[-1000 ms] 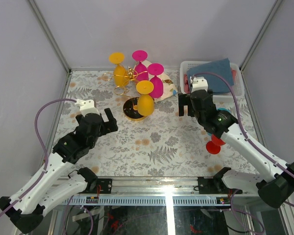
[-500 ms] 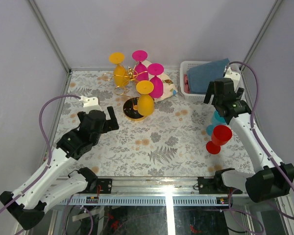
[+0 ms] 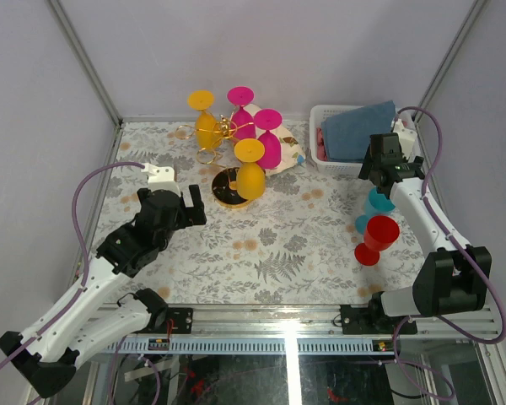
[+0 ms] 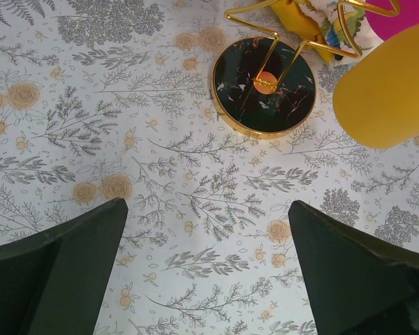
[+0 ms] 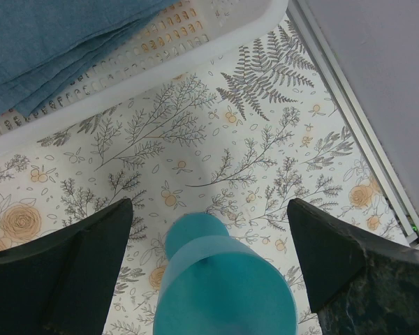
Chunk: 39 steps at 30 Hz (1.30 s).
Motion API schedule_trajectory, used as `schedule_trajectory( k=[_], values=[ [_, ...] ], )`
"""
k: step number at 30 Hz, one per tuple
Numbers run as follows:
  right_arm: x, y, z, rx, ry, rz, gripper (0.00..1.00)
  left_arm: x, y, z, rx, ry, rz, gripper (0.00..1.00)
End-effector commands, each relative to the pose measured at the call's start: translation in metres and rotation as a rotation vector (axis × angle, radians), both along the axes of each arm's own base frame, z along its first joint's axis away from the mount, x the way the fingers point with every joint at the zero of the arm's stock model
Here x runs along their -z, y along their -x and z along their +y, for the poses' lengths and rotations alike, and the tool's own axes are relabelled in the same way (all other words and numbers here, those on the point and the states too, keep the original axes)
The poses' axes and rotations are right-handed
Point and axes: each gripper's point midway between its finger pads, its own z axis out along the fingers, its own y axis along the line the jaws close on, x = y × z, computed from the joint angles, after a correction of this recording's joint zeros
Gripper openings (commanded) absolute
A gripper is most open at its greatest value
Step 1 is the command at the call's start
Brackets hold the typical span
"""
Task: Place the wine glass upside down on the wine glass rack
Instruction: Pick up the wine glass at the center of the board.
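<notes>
The flowered table [image 3: 278,245] bears the white basket [image 5: 146,63], just beyond the right gripper [image 3: 382,173]. This gripper has drawn back from the middle to that far corner. Its jaws are wide apart and empty, directly above the teal wine glass [image 5: 223,296]. The wine glass rack [image 4: 264,84] stands ahead of the left gripper [image 4: 209,269], whose jaws are equally wide apart and hold nothing.

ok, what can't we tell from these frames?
- Teal glass: right arm hides a little of it in the top view; the right wrist view blurs it and the bottom edge crops it.
- Wine glass rack: free loops unreadable; hung glasses cover them from above, and the left wrist view crops them.
- Basket: blue cloth covers its contents.
</notes>
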Motion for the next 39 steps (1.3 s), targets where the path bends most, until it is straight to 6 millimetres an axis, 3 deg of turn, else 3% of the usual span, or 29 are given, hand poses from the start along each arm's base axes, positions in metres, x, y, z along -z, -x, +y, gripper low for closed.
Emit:
schedule_trajectory(
  k=[1, 19, 39],
  values=[
    [0.001, 0.003, -0.004, 0.063, -0.034, -0.025, 0.99, -0.005, -0.004, -0.006, 0.031, 0.009, -0.040, 1.00],
    [0.038, 0.036, 0.025, 0.034, -0.215, 0.107, 0.99, 0.000, -0.003, -0.007, 0.032, 0.013, -0.030, 1.00],
    [0.024, 0.045, 0.052, -0.171, -0.291, 0.184, 0.99, 0.002, -0.004, -0.005, 0.023, 0.002, -0.027, 1.00]
  ],
)
